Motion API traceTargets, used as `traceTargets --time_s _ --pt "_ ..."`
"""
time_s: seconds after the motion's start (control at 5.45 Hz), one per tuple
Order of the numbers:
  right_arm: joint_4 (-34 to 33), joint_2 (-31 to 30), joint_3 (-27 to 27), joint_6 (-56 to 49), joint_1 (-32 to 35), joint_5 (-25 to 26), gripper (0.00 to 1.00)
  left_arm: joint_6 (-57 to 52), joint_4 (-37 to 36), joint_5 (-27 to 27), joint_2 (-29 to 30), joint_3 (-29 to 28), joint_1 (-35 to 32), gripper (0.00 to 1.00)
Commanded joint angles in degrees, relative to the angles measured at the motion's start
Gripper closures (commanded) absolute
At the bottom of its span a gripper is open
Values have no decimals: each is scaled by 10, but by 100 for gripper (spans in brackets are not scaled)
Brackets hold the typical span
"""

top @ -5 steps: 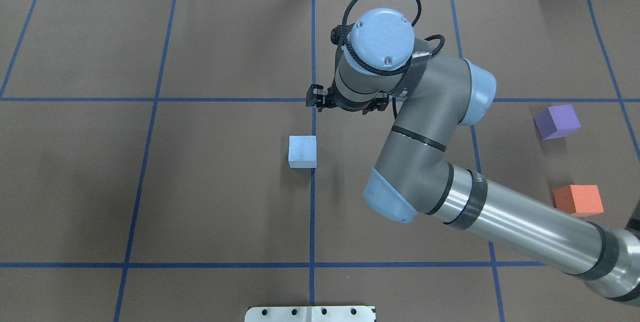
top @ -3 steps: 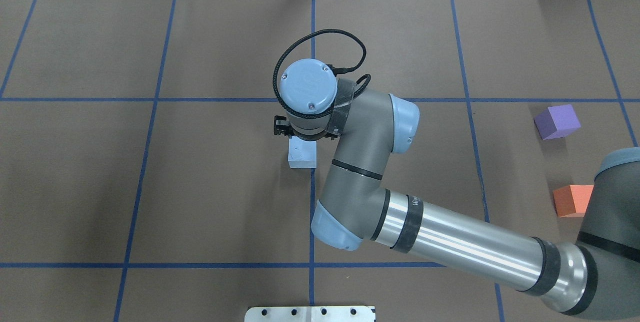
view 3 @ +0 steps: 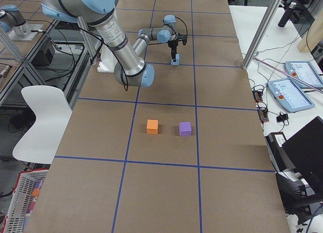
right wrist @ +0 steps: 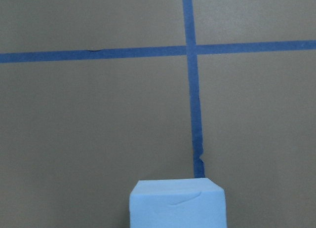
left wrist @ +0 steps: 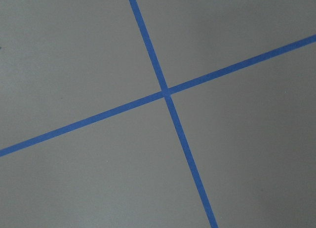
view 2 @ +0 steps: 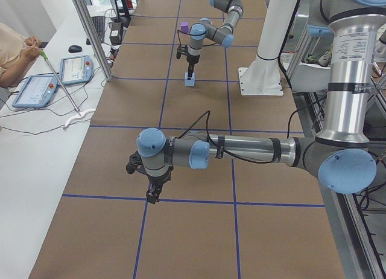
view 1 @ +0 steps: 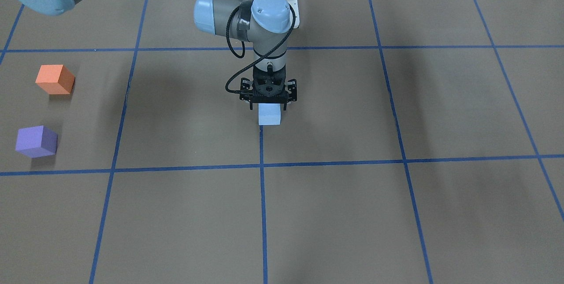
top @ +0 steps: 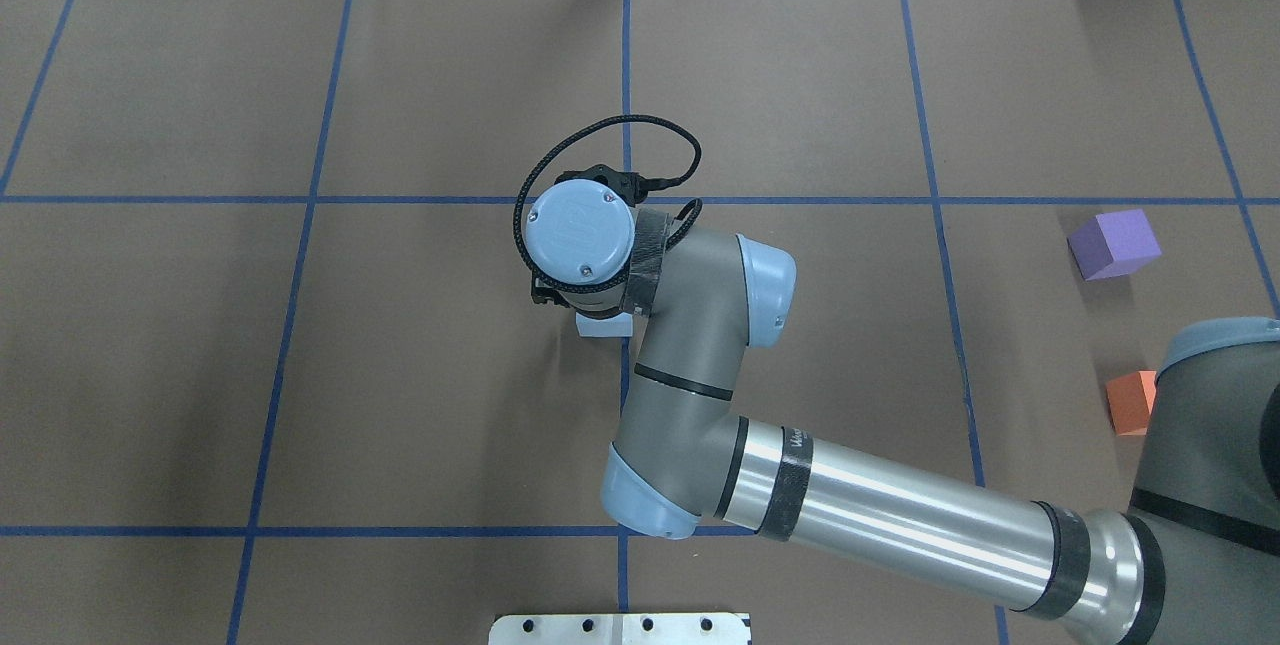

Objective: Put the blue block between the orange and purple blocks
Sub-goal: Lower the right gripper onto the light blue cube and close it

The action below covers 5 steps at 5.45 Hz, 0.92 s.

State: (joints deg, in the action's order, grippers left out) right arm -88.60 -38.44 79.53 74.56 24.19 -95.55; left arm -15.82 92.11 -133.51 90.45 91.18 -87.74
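Blue block [view 1: 269, 116] sits mid-table [view 1: 396, 213], on brown cover, edge at tape line [view 1: 261, 147]. Right gripper [view 1: 269, 107] directly above, jaws wide; fingers [view 1: 251, 106] flank block's top, gap visible each side. Orange block [view 1: 55, 79] and purple block [view 1: 36, 142] well apart at robot's right, bare room between them. Left gripper [view 2: 153, 196] hovers at left end; jaws wide open.

Blue tape grid [top: 400, 200], white chair [view 3: 43, 117], two tablets [view 2: 75, 68]

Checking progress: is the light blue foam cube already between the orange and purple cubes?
No, the light blue foam cube lies mid-table beneath the right gripper, far from both.
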Motion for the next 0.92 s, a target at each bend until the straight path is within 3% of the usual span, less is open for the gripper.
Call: traceTargets --time_s 0.0,0.37,0.73 --pt "36 -1 -27 -6 -1 6 1 0 1 -3 -6 3 0 0" --pt "40 2 -27 -4 -1 15 99 1 1 -2 -6 4 0 0" --pt "0 -43 63 -22 55 -9 100 2 1 -2 -6 -3 1 0"
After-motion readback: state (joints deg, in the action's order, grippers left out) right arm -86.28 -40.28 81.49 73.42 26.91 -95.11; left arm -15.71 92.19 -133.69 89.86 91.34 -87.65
